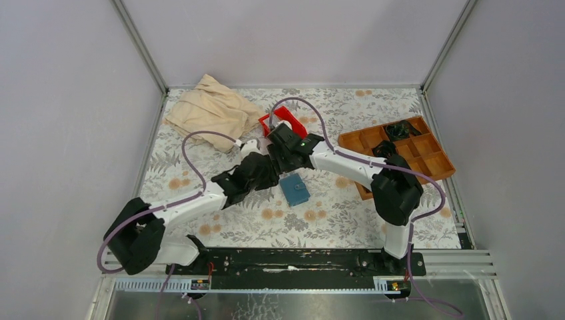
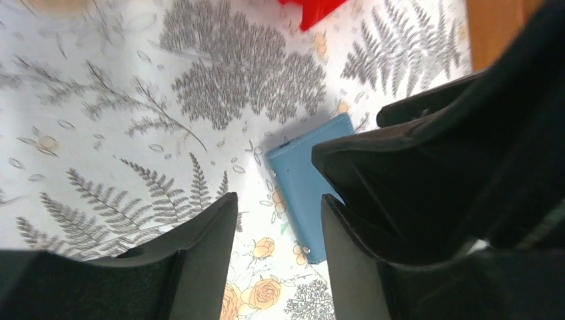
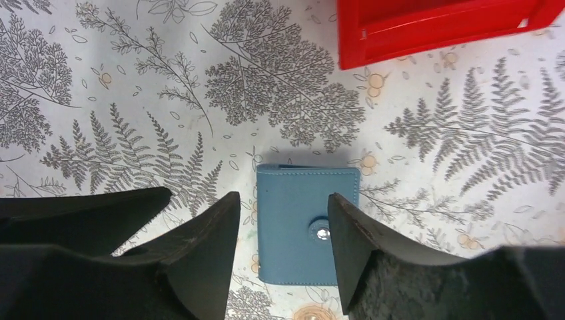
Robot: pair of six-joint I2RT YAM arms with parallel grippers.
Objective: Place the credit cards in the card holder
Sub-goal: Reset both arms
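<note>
The right gripper (image 3: 281, 201) is filling the bottom of its wrist view, its fingers standing spread and pinching nothing. Through the gap I am seeing the card holder (image 3: 300, 193) lying flat and folded shut on the floral table cover (image 3: 133, 80), its snap (image 3: 322, 233) facing up. The red bin (image 3: 433, 27) is sitting beyond it, apart from it. The left gripper (image 2: 278, 203) is hanging with its fingers parted too, gripping nothing, with the card holder lying just past its right finger. From above, I am watching both arms meeting mid-table, the card holder just on the near side of them. A beige cloth (image 1: 210, 107) is lying far left, and a wooden tray (image 1: 426, 153) is sitting at the right.
</note>
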